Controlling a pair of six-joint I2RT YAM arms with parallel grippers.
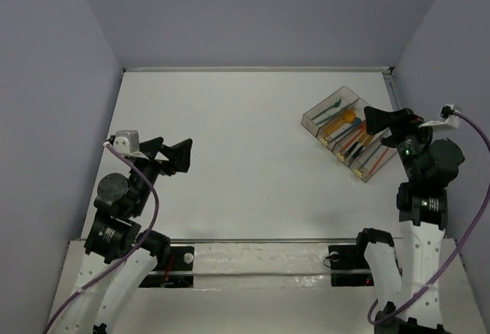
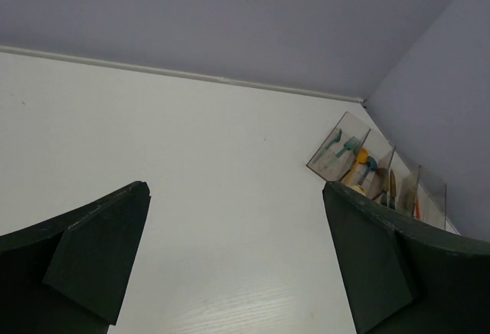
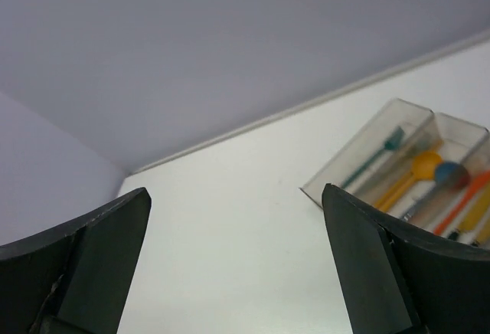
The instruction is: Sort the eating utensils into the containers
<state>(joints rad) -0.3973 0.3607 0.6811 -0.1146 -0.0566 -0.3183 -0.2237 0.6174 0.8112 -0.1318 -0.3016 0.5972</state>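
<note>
White worktop (image 1: 230,158) fills the booth, closed in by pale lilac walls on three sides. Toward its far right corner sits the clear tray (image 1: 306,119), turned at an angle to the edges, its joined bins running in a row from the far side down toward the right edge. The utensils (image 1: 348,129) lie inside the bins, lengthwise and roughly parallel. A teal fork (image 3: 375,158) lies in the end bin nearest the far edge. An orange spoon (image 3: 417,169) and a blue-headed spoon (image 3: 452,173) lie in the next bin. Red and orange handles show in the bins beyond, toward the right edge; their types are too small to tell.

Just over the right-hand side of the tray hangs the right tool (image 1: 371,123). It is released: in the right wrist view its two dark fingers (image 3: 92,265) stand wide apart with nothing between them, and the tray shows past the right-hand one. Whether it touches the tray cannot be told from above.

Well apart, near the left edge of the worktop, the left tool (image 1: 174,148) hangs above bare surface. It too is released, its fingers (image 2: 92,250) spread wide and holding nothing, pointing across the worktop toward the tray in the far right corner.
</note>
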